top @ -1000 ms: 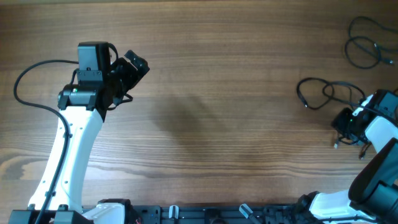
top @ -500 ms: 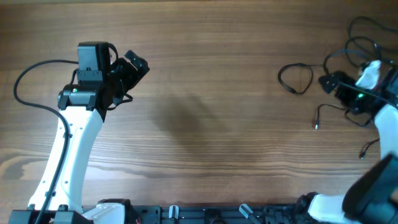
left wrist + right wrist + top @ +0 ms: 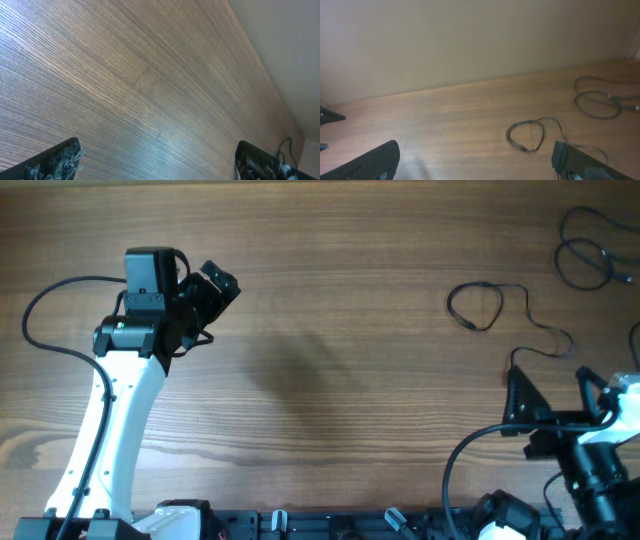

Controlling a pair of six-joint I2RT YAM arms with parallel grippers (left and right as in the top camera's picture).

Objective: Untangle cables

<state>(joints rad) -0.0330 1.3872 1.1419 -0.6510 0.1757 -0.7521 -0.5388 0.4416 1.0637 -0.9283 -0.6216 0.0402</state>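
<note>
Cables (image 3: pixel 499 305) by right edge; centre open; left tool (image 3: pixel 157 162), right tool (image 3: pixel 476 161) wide, seemingly empty.

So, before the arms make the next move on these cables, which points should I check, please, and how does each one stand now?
1. Right fingers open and empty: ok.
2. Left fingers open and empty: ok.
3. Looped cable lying apart from the second cable: ok.
4. Looped cable visible in the right wrist view, ahead of the right fingers: ok.
5. Second cable free of knots: cannot tell; its crossing loops are too thin to read.
6. Left fingers close to a cable: not ok; both cables lie at the far right of the table.
</note>
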